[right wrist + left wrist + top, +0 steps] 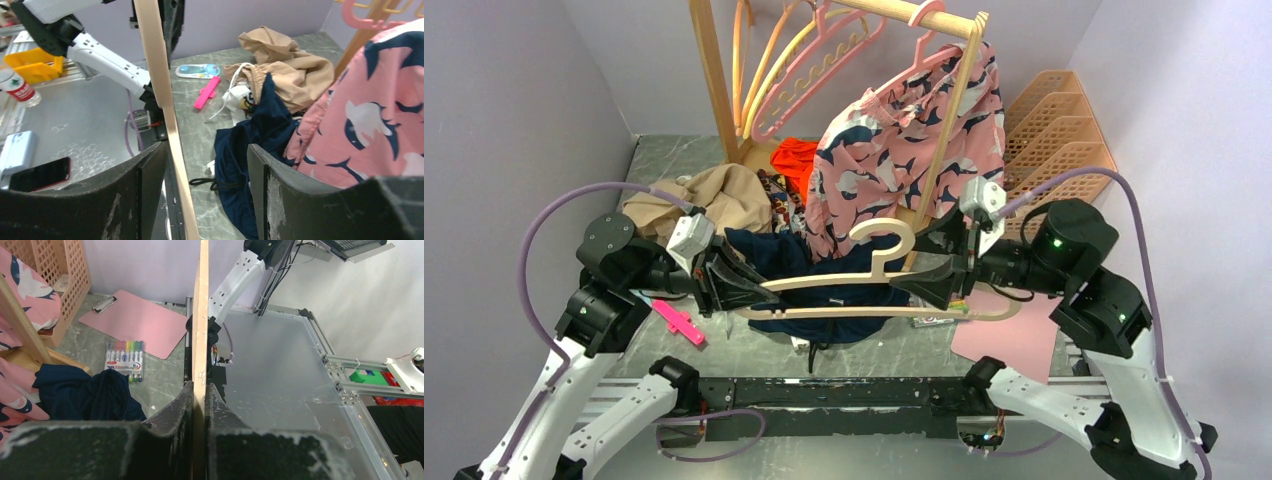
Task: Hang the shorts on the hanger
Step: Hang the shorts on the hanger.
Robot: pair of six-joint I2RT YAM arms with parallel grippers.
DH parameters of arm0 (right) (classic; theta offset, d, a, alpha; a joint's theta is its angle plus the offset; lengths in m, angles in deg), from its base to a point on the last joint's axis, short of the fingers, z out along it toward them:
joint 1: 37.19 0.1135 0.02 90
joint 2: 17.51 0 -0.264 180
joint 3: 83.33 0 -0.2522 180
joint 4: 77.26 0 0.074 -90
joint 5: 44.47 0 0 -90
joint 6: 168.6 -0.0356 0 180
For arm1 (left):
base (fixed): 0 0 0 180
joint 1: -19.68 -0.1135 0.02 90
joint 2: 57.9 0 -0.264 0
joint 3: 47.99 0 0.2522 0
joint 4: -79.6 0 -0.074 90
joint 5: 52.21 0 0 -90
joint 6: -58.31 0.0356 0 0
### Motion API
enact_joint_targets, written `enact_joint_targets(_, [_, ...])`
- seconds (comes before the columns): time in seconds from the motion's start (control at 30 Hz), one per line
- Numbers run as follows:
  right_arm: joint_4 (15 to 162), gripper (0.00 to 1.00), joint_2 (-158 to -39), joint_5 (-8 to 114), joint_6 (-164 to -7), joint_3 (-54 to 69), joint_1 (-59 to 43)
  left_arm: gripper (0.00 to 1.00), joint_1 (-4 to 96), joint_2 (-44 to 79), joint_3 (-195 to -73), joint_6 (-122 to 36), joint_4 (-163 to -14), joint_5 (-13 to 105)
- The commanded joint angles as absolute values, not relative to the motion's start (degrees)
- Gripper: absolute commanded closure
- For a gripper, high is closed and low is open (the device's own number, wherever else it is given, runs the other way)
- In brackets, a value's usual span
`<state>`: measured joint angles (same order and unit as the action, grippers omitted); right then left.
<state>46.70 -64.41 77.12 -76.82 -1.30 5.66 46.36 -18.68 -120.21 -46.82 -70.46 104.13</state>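
The pale cream hanger (864, 283) hangs level above the table, its hook (886, 236) pointing up. My left gripper (759, 290) is shut on its left end; in the left wrist view the hanger bar (201, 315) runs straight out from between the pressed fingers (182, 405). My right gripper (916, 285) stands open around the right part of the hanger bar (160, 85). The bar lies close to the left finger (145, 175), with a wide gap to the other one. The navy shorts (824, 322) lie crumpled on the table under the hanger, drawstring (220, 182) showing.
Behind stands a wooden rack with pink hangers (824, 60) and pink printed shorts (904, 140). A tan garment (714, 200) lies at the back left, a slatted plastic basket (1059, 130) at the back right. A pink clipboard (1014, 335), a marker pack (124, 354) and a pink clip (679, 322) lie on the table.
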Motion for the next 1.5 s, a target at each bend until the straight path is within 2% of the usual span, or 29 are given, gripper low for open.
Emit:
enact_joint_targets(0.0, [47.83, 0.38, -67.15, 83.77, -76.68, -2.30, 5.72, 0.93, 46.22, -16.94, -122.57, -43.54, -70.64, 106.66])
enact_joint_targets(0.23, [47.94, 0.53, -69.13, 86.23, -78.07, -1.94, 5.77, 0.93, 46.22, -14.16, -124.96, -41.84, -71.15, 106.72])
enact_joint_targets(0.37, [46.80, 0.66, -69.30, 85.86, -78.22, -1.69, 5.74, 0.93, 46.22, -12.99, -125.80, -40.99, -71.00, 106.37])
enact_joint_targets(0.47, [46.04, 0.84, -69.53, 85.64, -78.40, -1.28, 5.78, 0.93, 46.22, -12.41, -125.73, -41.81, -72.33, 105.98])
enact_joint_targets(0.5, [46.07, 0.97, -69.40, 85.33, -78.57, -0.91, 5.74, 0.93, 46.22, -12.23, -125.56, -42.29, -73.08, 105.98])
enact_joint_targets(0.53, [46.43, 1.00, -69.09, 84.70, -78.71, -0.32, 5.73, 0.93, 46.22, -12.20, -125.41, -42.91, -73.66, 105.67])
enact_joint_targets(0.6, [48.89, 1.00, -67.71, 83.65, -79.84, 1.56, 5.71, 0.90, 46.22, -12.19, -124.85, -43.77, -74.63, 105.06])
enact_joint_targets(0.73, [58.25, 1.00, -62.70, 80.07, -83.99, 6.91, 5.70, 0.51, 46.22, -13.43, -123.22, -45.05, -75.59, 103.85])
enact_joint_targets(0.8, [62.27, 1.00, -60.62, 78.85, -85.59, 9.21, 5.72, 0.39, 46.22, -14.72, -121.87, -46.04, -76.54, 102.82])
enact_joint_targets(0.87, [65.19, 1.00, -59.28, 77.90, -86.85, 11.20, 5.76, 0.34, 46.21, -15.92, -121.12, -46.87, -77.20, 101.81])
enact_joint_targets(1.03, [69.63, 1.00, -56.83, 73.66, -88.70, 15.41, 5.77, 0.31, 46.20, -17.00, -123.34, -45.20, -74.48, 96.92])
enact_joint_targets(1.2, [66.95, 1.00, -57.38, 75.50, -87.22, 16.46, 5.74, 0.31, 46.22, -18.03, -125.42, -44.20, -73.53, 91.74])
enact_joint_targets(1.47, [64.37, 1.00, -57.37, 78.11, -85.28, 16.61, 5.71, 0.30, 46.22, -15.08, -130.00, -41.53, -70.66, 92.69])
